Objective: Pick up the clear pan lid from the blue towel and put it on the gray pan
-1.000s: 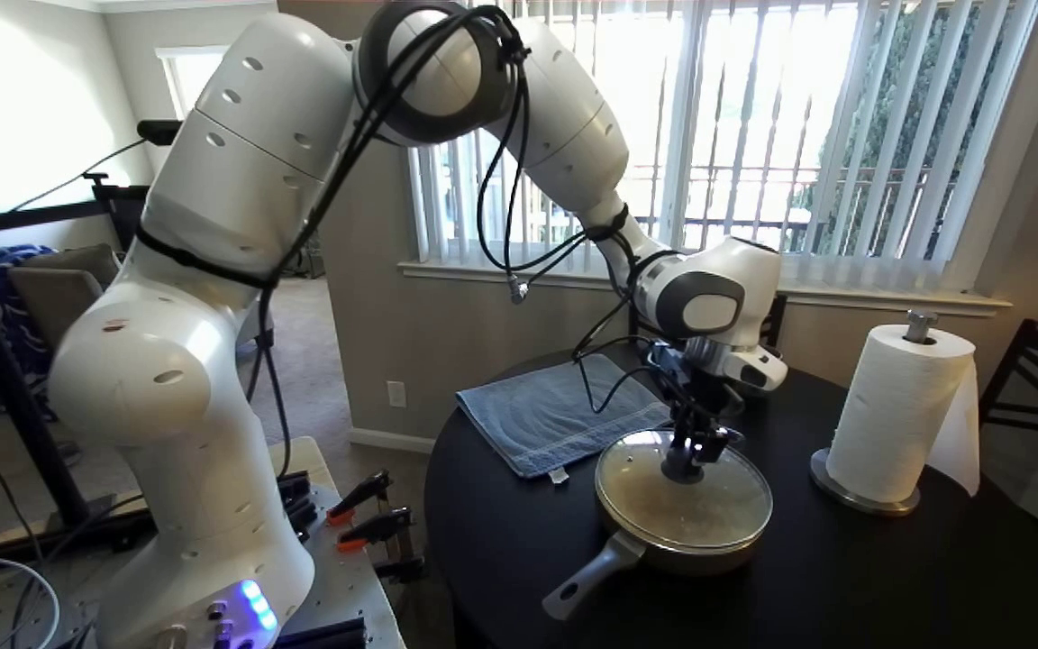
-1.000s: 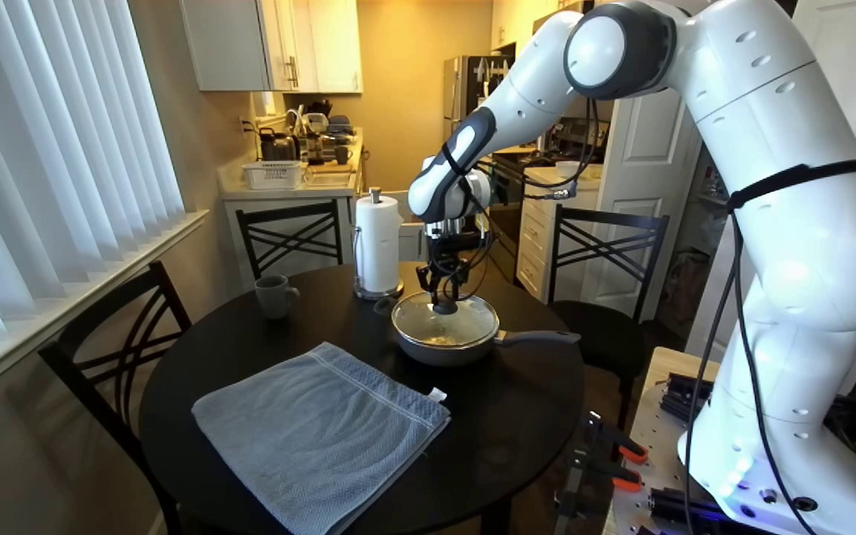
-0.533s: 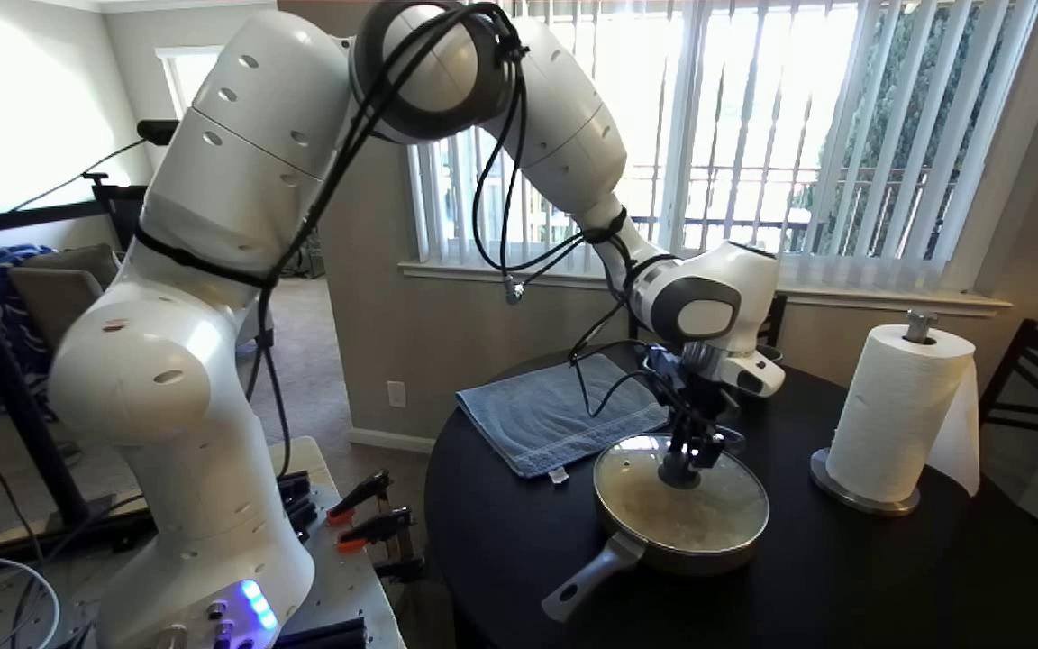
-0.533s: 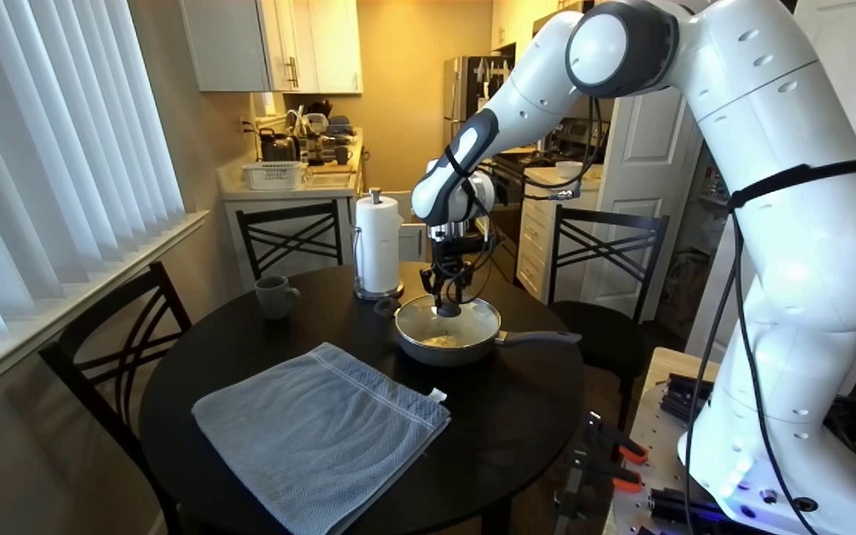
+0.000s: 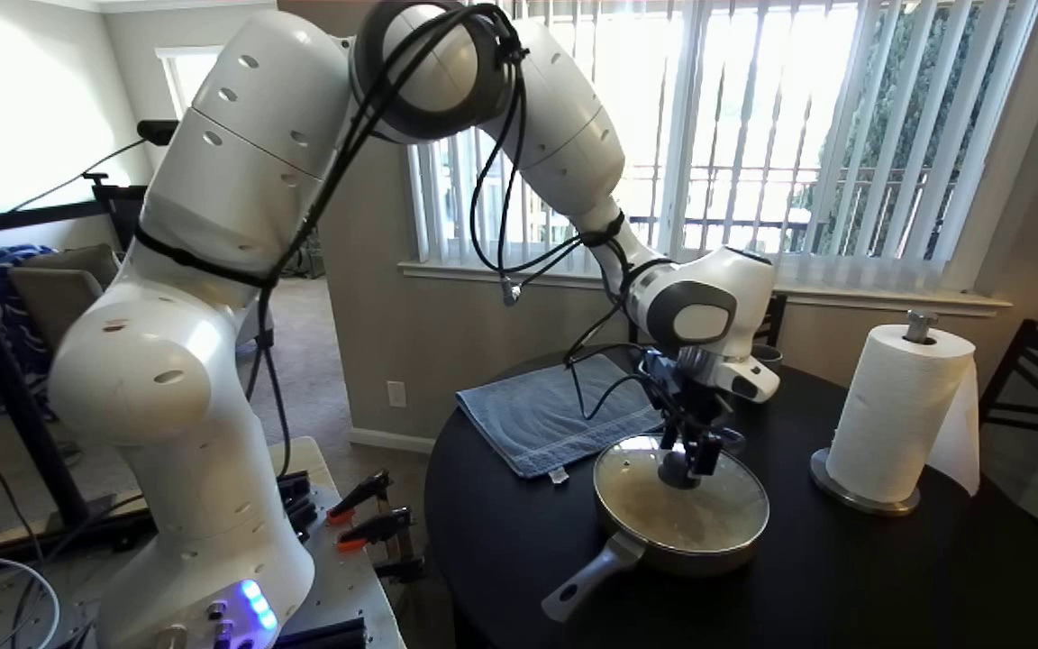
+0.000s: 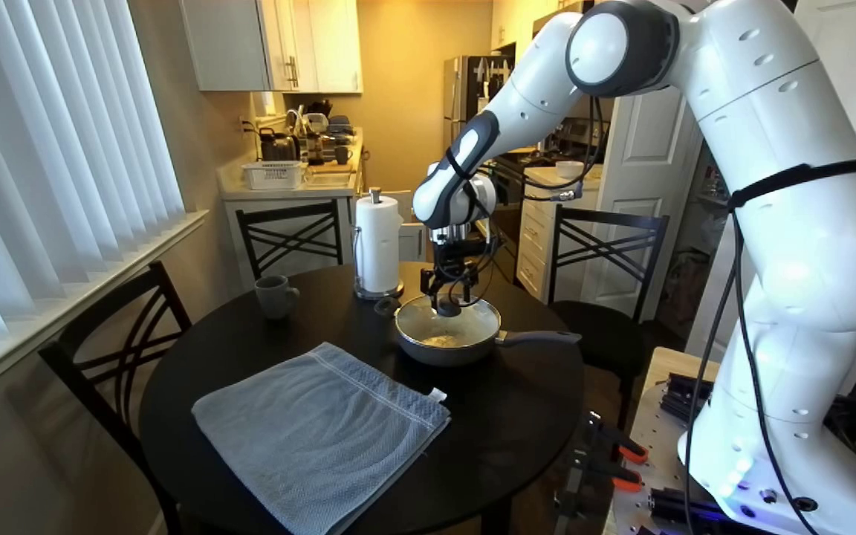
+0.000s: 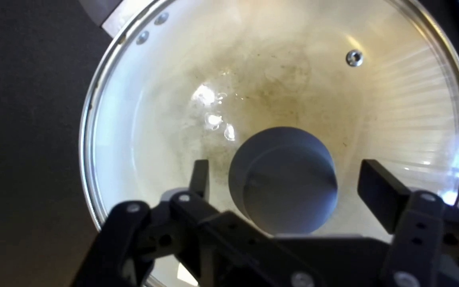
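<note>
The clear pan lid (image 5: 654,518) rests on the gray pan (image 6: 446,354), covering its pale inside; its rim follows the pan's rim in both exterior views. My gripper (image 7: 288,184) is open around the lid's dark knob (image 7: 291,187), and a gap shows between the knob and the fingers (image 7: 381,195) on each side. In an exterior view the gripper (image 5: 692,458) points down over the lid's middle. The pan's handle (image 5: 596,575) sticks out toward the robot's base. The blue towel (image 6: 320,438) lies beside the pan with nothing on it.
A paper towel roll (image 5: 902,415) stands upright on the dark round table (image 6: 502,438), close to the pan. A gray mug (image 6: 276,296) sits farther off near the table's edge. Dark chairs (image 6: 606,260) surround the table. Orange-tipped clamps (image 6: 625,464) hang at the robot's bench.
The lid has shifted slightly on the pan with the gripper. My fingers, shut on its knob before, have spread apart, and the lid stays in place.
</note>
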Robot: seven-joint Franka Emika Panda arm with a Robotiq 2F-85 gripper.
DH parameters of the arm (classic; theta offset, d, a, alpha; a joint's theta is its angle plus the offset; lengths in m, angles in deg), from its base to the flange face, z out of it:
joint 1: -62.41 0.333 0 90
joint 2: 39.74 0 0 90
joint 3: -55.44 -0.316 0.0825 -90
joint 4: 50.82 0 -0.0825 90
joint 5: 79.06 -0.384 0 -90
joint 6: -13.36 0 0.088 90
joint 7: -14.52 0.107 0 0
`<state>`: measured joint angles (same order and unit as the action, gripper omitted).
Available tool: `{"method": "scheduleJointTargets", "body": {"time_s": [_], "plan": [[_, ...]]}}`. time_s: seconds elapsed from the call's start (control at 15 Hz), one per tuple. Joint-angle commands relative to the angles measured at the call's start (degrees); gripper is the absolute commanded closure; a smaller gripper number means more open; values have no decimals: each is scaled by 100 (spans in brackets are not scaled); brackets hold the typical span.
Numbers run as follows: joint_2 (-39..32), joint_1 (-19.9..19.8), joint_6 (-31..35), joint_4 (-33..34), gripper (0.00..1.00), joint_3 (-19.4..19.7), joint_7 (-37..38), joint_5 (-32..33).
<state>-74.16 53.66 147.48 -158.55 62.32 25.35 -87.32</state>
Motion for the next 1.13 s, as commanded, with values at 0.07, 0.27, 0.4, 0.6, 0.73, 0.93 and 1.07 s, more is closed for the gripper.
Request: {"method": "scheduleJointTargets", "body": {"time_s": [0.07,0.27,0.4,0.6,0.73,0.93,1.07], "plan": [[543,85,257,-589,0,68,166,-46],[858,107,409,-856,0,118,215,-5],[1001,155,471,-958,0,180,321,85],[789,54,276,-659,0,119,123,4],[826,72,286,-704,0,129,133,7],[826,74,291,-715,0,131,134,7],[826,74,292,-715,0,131,135,8]]}}
